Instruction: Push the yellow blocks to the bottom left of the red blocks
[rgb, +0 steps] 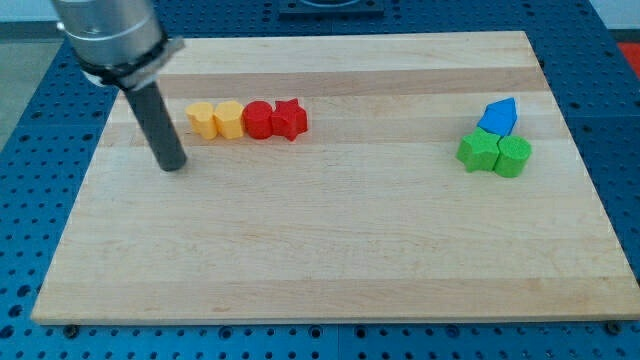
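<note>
A: Where are the yellow blocks right now?

B: Both sit in the top left part of the wooden board (330, 250), a little below its top edge. The left yellow block (201, 119) touches the right yellow block (228, 119); their exact shapes are hard to make out, rounded and many-sided at best.

A: And the red ones?

B: In the same row, straight to the view's right. A rounded red block (259, 119) presses against the right yellow block, and a red star-like block (290, 119) touches that one. So the four form one tight line running parallel to the top edge, yellow on the left half, red on the right.

A: Where is the rod?

B: My tip (172, 165) rests on the board near the left edge, just to the view's left of the left yellow block and slightly lower than the row. It is close to that block but apart from it. There are no fingers on this arm, so nothing is clasped or released; it is a bare rod.

A: Anything else on the worktop?

B: Near the right edge, well apart from the row, a blue block (499, 116) sits above two green blocks, the left green block (478, 152) and the right green block (513, 156), all three huddled and touching
</note>
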